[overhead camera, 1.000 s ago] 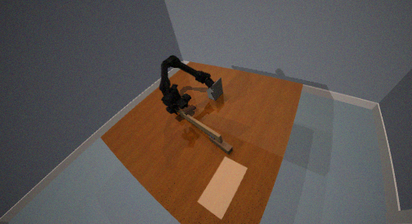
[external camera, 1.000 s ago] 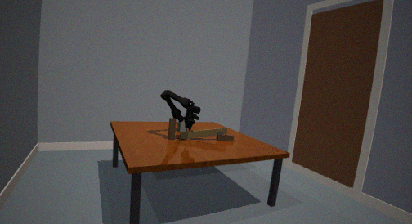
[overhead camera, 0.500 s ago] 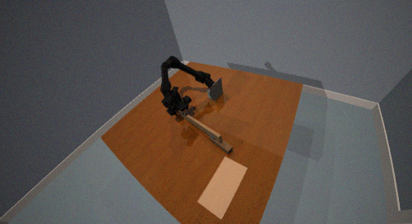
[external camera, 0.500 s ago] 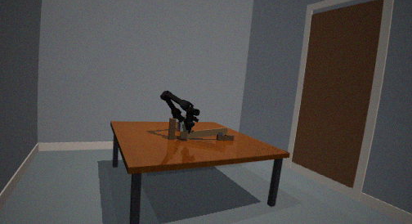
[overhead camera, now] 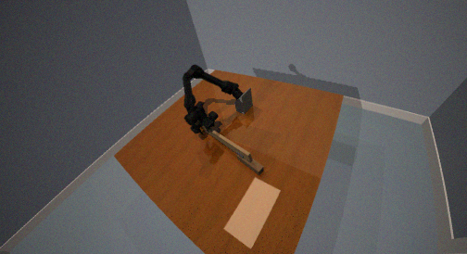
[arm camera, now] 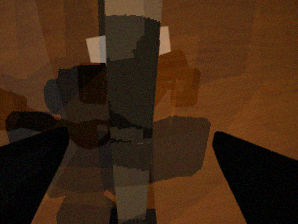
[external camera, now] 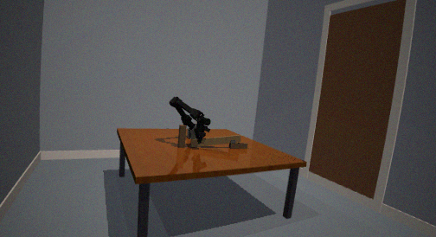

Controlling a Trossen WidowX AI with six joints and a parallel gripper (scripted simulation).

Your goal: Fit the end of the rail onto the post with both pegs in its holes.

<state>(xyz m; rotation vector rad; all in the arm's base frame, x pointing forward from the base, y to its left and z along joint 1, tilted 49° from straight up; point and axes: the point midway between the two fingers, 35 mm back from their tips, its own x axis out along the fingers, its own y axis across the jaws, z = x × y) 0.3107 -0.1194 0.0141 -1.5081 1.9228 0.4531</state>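
Observation:
The long wooden rail [overhead camera: 233, 145] [external camera: 222, 140] [arm camera: 131, 75] slopes down from the low footboard block [overhead camera: 258, 168] [external camera: 240, 145], where its far end rests, to its near end at the table. The wooden post [external camera: 182, 137] stands upright just beyond the near end, with a small gap; in the top view the arm hides it. The pegs and holes are too small or hidden to see. My gripper [overhead camera: 204, 131] [external camera: 200, 141] [arm camera: 143, 136] is open and empty, pointing down over the near part of the rail. In the wrist view the rail runs between the two spread fingers, clear of both.
A grey plate [overhead camera: 245, 102] stands at the arm's base. A pale flat rectangle [overhead camera: 254, 212] lies on the table [overhead camera: 287, 125] [external camera: 160, 164] past the footboard block. The arm arches above the table on the post side. Shadows and reflections darken the wrist view.

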